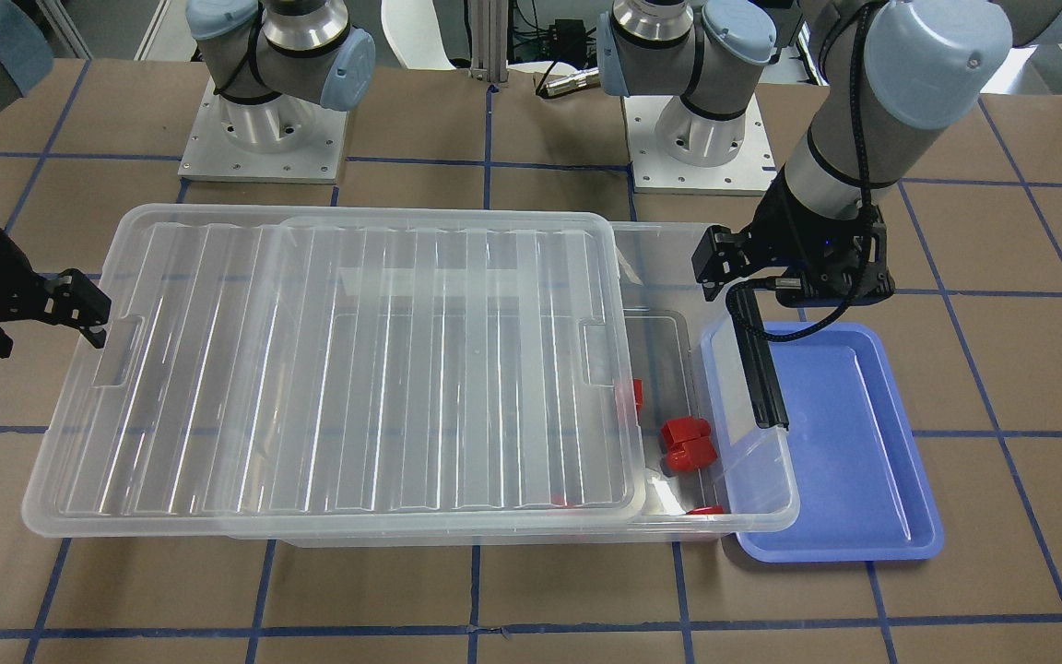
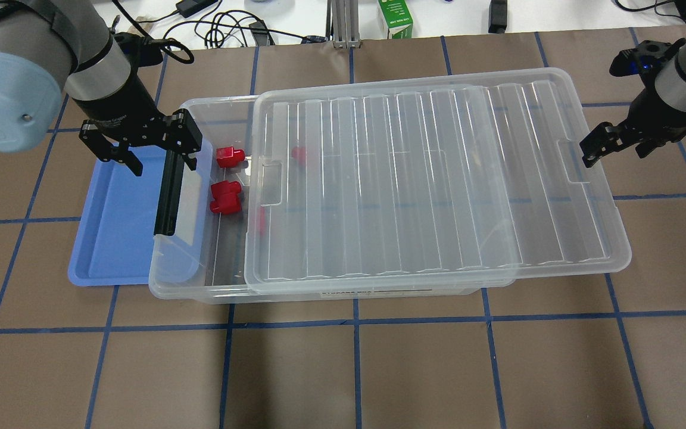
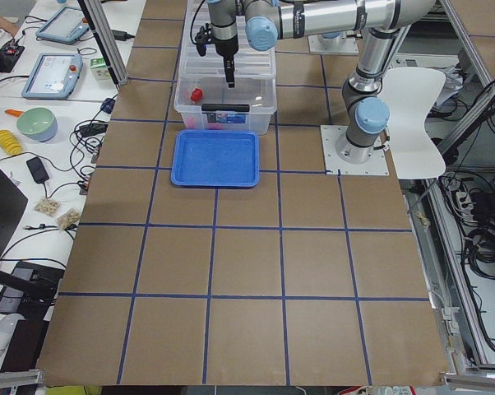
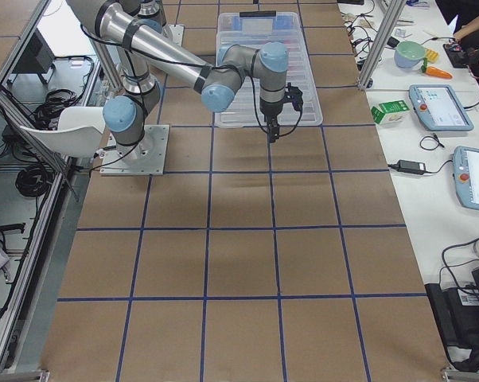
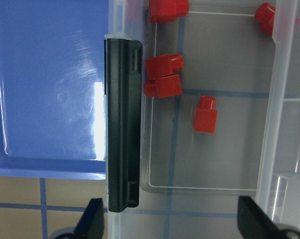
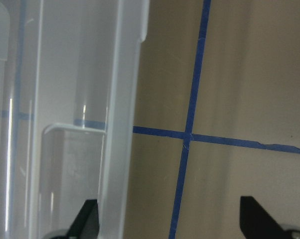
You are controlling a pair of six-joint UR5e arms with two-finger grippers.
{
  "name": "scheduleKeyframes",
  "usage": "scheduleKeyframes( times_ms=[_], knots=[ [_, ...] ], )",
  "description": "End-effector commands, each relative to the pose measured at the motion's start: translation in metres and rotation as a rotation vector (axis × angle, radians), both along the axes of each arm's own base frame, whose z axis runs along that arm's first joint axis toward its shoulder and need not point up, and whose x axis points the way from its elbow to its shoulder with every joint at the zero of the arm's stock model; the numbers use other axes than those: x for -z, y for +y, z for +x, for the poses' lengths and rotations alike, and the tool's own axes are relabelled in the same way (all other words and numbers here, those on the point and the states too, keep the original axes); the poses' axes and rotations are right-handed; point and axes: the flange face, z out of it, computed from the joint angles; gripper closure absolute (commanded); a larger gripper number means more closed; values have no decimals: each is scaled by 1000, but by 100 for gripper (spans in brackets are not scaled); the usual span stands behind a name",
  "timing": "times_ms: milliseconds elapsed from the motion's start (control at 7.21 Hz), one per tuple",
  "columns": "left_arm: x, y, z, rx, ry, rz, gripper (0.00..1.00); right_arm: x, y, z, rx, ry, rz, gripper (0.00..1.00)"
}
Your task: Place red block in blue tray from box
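The box [image 2: 200,295] is a clear bin whose ribbed lid [image 2: 426,179] is slid toward my right, leaving the left end uncovered. The small red block [image 5: 205,113] lies on the box floor by the lid's edge [image 2: 259,220]. Other red pieces [image 5: 162,74] lie near it. The blue tray [image 2: 111,238] sits against the box's short side with the black latch bar [image 2: 167,196]. My left gripper [image 2: 163,165] is open and empty above the bar and the box's far left corner. My right gripper [image 2: 614,149] is open and empty beside the lid's right end.
One more red piece [image 2: 299,154] shows through the lid. A green carton [image 2: 395,18] and cables lie past the table's far edge. Both arm bases [image 1: 264,138] stand behind the box. The lid overhangs the box on my right [image 1: 79,415].
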Motion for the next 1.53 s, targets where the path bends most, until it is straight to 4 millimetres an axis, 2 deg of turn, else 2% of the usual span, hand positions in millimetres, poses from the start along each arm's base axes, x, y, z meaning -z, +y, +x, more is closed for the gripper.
scheduleKeyframes(
  times_ms=[0, 139, 277, 416, 555, 693, 971, 1109, 1248, 1387],
  knots=[
    [16, 2, -4, -14, 0, 34, 45, -4, 4, -21, -3, 4, -7, 0],
    [30, 8, -6, -26, -1, 62, 37, 0, 5, -27, -7, 4, 0, 0],
    [37, 9, -6, -25, 1, 62, 45, -2, 10, -51, 31, 5, -3, 0],
    [45, 14, -15, -12, -1, 74, 47, -3, 13, -63, 36, 5, -5, 0],
    [51, 14, -33, 9, -5, 50, 48, -2, 14, -63, 36, 5, -4, 0],
    [64, 13, -42, 6, -7, 52, 48, -1, 13, -64, 33, 6, -2, 0],
    [92, 9, -43, 7, -8, 50, 46, -6, 14, -63, 40, 7, -8, 0],
    [112, 9, -46, 9, -7, 59, 46, -16, 11, -60, 42, 11, -26, 0],
    [126, 10, -51, 19, -7, 64, 46, -40, 11, -57, 37, 11, -33, 0],
    [140, 7, -56, 27, 0, 54, 45, -74, 22, -50, 43, 8, -33, 0]
  ],
)
